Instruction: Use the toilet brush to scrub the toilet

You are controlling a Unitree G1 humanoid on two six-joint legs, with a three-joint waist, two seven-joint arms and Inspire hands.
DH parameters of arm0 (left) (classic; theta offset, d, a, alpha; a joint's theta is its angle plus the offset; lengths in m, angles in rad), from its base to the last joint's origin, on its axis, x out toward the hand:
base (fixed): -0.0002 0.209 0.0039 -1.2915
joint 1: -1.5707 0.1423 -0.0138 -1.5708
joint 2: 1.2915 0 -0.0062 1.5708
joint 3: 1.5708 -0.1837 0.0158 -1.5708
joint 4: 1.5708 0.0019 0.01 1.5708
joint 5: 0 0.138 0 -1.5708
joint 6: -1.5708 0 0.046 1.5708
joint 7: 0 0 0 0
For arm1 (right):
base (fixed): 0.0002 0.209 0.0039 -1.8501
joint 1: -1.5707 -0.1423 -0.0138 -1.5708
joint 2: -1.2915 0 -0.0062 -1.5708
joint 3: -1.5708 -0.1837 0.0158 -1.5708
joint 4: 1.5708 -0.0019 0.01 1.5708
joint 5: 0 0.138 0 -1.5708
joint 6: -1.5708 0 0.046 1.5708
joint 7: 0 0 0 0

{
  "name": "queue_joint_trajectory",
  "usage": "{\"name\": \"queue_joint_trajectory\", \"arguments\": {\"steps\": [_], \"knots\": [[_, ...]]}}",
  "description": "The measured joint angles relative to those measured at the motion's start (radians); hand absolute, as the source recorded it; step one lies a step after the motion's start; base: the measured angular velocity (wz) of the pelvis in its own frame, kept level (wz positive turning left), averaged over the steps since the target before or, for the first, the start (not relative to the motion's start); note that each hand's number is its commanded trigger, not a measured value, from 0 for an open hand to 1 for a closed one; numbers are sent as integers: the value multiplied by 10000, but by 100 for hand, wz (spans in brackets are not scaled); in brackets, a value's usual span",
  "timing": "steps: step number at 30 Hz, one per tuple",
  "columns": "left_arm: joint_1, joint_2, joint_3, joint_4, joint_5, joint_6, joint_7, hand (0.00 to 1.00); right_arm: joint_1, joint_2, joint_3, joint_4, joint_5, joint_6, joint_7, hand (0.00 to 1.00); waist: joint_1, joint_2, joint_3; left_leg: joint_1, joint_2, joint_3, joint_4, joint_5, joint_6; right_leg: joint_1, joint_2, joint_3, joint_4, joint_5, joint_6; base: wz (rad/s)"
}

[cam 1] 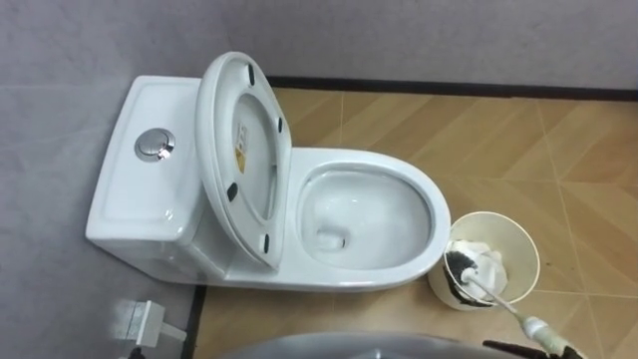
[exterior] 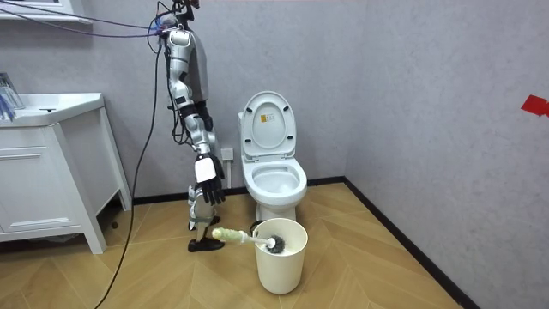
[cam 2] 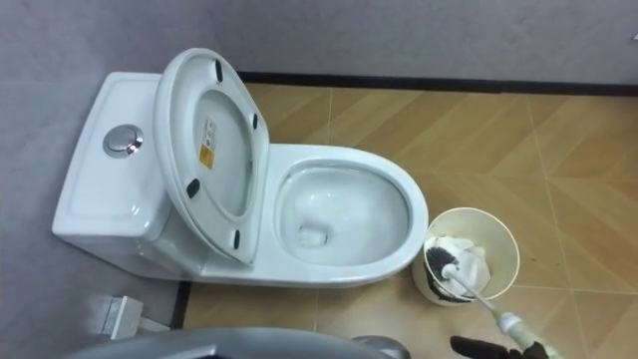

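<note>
fingers (exterior: 214,196) of the right hand (exterior: 208,182) hang downward, loosely straight and a little apart from one another, and they hold nothing. in the eye views the same dark fingers show at the lower right edge, just on the robot's side of the handle's pale grip. the toilet brush (exterior: 244,237) lies below the fingers and apart from them. its grip end juts out into the air under the hand, its shaft leans over the rim of the bucket (exterior: 283,264), and its dark bristle head is down inside the bucket. something white (cam 1: 490,261) sits in the bucket beside the head; what it is cannot be told.

the bucket stands on the wooden floor, below the fingers and beyond them, just beside the front end of the toilet (cam 1: 371,267). the bowl lies ahead of the fingers and to their left, with water at its bottom. the seat and lid (cam 1: 242,150) stand raised against the tank (cam 1: 140,204), which is farthest left of the fingers and carries a round metal flush button (cam 1: 154,145) on top. a small white box (cam 1: 140,321) shows low at the wall side of the tank. the robot stands upright beside the toilet, at the room view's left of it, with a white cabinet (exterior: 43,180) well behind the hand.
</note>
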Motion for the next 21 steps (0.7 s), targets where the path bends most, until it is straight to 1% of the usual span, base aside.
{"name": "queue_joint_trajectory", "arguments": {"steps": [4, 7, 11, 13, 15, 16, 17, 18, 21], "knots": [[-29, -7, 0, 20, 4, -15, 0, 0, 32, -2, 31, 392, 10, -37, 136, 0, 29, 2, -4, 1, 0, 7, 0, 0, 0, 1, 2, 2, -2, 0, 0, 0], [-31, -6, 34, 96, 13, -8, -6, 0, 22, -14, 29, 1107, -142, -74, 452, 0, 67, -7, -9, -14, 1, 25, 0, 0, 0, -17, 10, 3, 1, -1, -1, 0], [-44, -21, 212, 398, 106, 203, -139, 0, 207, -21, 121, 1781, -828, 25, 900, 0, 57, -17, -21, -4, 6, 29, -1, 0, 0, -13, 8, 9, 4, -1, -1, 0], [-29, -33, 356, 401, 239, 268, -183, 0, 247, -25, 292, 2155, -1265, 161, 1032, 0, 64, -19, -20, 30, 3, 25, -11, 0, 0, 18, -3, -21, 6, -2, -2, 0], [-39, -64, 369, 391, 428, 382, -188, 0, 248, -26, 416, 2551, -2041, 446, 1320, 0, 52, -40, -32, 26, -1, -1, -24, 0, 0, 16, -10, -29, 11, -4, 2, 0], [-43, -79, 369, 388, 449, 403, -188, 0, 248, -26, 425, 2636, -2165, 510, 1389, 0, 54, -41, -34, 27, -3, -8, -26, -1, 1, 16, -13, -29, 15, -5, 4, 0], [-64, -105, 364, 388, 493, 435, -188, 0, 263, -24, 460, 2714, -2352, 685, 1525, 0, 40, -22, -21, 23, 1, -32, -31, -10, 14, 16, -13, -32, 18, -9, 10, 7], [-108, -127, 355, 385, 495, 483, -188, 0, 318, -26, 540, 2715, -2359, 800, 1673, 0, 13, -37, -28, 3, 9, -132, -38, -37, 44, 16, -10, -88, 18, -13, 17, 11], [-212, -182, 340, 386, 519, 583, -187, 0, 351, -20, 716, 2711, -2408, 1070, 2081, 0, -22, -52, -33, 9, 47, -245, -117, -73, 52, 11, -9, -182, 20, -8, 31, 9]]}}
